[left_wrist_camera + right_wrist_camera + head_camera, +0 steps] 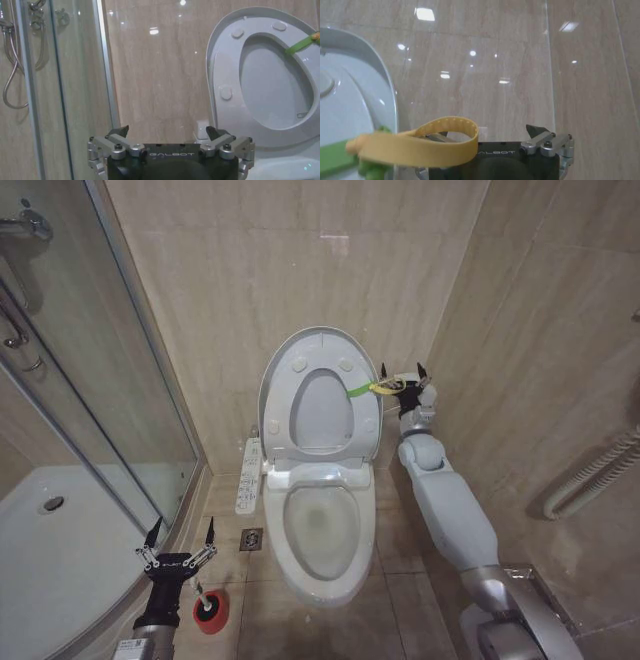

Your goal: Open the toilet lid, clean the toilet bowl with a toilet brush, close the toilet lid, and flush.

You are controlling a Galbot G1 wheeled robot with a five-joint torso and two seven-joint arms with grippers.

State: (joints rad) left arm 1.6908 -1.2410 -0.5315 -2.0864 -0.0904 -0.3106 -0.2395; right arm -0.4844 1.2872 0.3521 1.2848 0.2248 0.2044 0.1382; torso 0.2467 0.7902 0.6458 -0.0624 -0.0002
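Toilet lid [320, 395] already upright against wall, bowl [322, 530] open. Right gripper [403, 377] spread wide, yellow band [385, 387] looped near it. Left gripper [178, 543] wide above brush [208, 607] in red holder. Brush likely light, stiff, thin; pinch handle mid-shaft, firm.

toilet lid [290, 358]: glossy white oval, raised upright against the tiled wall with the ring seat up against it; green-and-yellow band tied at its right edge.
toilet bowl [325, 570]: elongated white ceramic, rounded front, open, standing on the tiled floor in the corner.
toilet brush [207, 607]: dark head down in a round red cup on the floor, left of the bowl.
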